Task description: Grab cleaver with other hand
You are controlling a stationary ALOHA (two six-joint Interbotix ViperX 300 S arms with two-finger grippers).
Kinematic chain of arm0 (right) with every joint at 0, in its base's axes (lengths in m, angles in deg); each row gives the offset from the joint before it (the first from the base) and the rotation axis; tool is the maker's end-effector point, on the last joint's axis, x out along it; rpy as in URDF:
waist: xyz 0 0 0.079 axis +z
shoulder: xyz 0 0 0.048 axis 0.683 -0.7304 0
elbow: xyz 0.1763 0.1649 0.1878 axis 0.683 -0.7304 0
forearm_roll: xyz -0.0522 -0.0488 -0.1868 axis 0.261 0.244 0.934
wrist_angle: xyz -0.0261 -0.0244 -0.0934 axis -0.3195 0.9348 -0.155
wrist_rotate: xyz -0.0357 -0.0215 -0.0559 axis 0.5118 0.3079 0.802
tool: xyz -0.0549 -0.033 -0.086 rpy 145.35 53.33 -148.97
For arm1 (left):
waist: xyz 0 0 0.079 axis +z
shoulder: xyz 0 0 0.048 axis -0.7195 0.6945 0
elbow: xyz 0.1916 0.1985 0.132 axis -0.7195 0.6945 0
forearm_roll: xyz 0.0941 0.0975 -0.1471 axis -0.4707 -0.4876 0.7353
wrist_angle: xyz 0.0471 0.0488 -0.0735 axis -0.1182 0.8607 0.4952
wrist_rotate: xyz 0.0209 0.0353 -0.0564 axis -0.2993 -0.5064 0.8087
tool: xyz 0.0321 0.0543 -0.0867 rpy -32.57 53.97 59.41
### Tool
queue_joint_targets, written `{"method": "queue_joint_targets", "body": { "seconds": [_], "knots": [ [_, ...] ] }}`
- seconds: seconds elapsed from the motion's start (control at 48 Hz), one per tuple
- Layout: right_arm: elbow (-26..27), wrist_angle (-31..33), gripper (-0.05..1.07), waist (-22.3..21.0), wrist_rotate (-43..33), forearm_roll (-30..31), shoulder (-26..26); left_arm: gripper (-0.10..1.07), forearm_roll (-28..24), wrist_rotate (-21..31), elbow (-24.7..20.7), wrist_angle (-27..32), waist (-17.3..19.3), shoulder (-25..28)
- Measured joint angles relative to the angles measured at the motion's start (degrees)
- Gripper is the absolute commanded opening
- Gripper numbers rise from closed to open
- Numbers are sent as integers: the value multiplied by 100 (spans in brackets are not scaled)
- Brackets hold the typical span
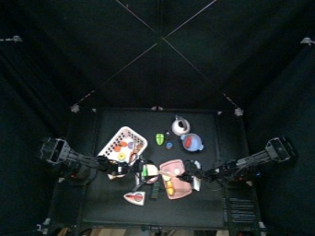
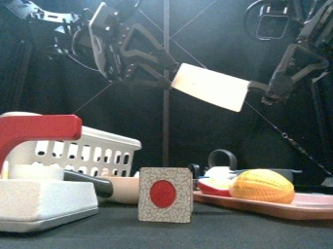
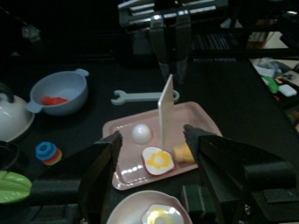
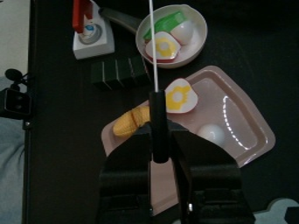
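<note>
The cleaver [image 2: 208,86] has a cream blade and a black handle and hangs in the air above the table. My right gripper [image 2: 270,92] is shut on its handle. In the right wrist view the blade [image 4: 153,52] runs edge-on away from the shut jaws [image 4: 163,162]. My left gripper [image 3: 152,137] is open and empty. It faces the blade's edge [image 3: 167,103] from a short way off without touching it. In the front view the left gripper [image 2: 127,64] hangs just left of the blade.
A pink tray [image 3: 126,168] with an egg, a fried egg and an orange piece lies under the cleaver. Around it are a white basket [image 2: 92,156], a blue bowl [image 3: 55,87], a kettle [image 2: 221,160], a wrench [image 3: 138,96], a food bowl [image 4: 173,33] and a red-dot block [image 2: 166,195].
</note>
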Motion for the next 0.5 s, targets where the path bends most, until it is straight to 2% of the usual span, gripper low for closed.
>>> {"method": "queue_joint_targets", "body": {
  "seconds": [0.208, 0.5],
  "knots": [
    [88, 0, 32, 0, 0, 79, -158, 89, -299, 35, -149, 114, 62, 114],
    [97, 0, 32, 0, 0, 88, -299, 68, -334, 35, -220, 299, 105, 132]
  ]
}}
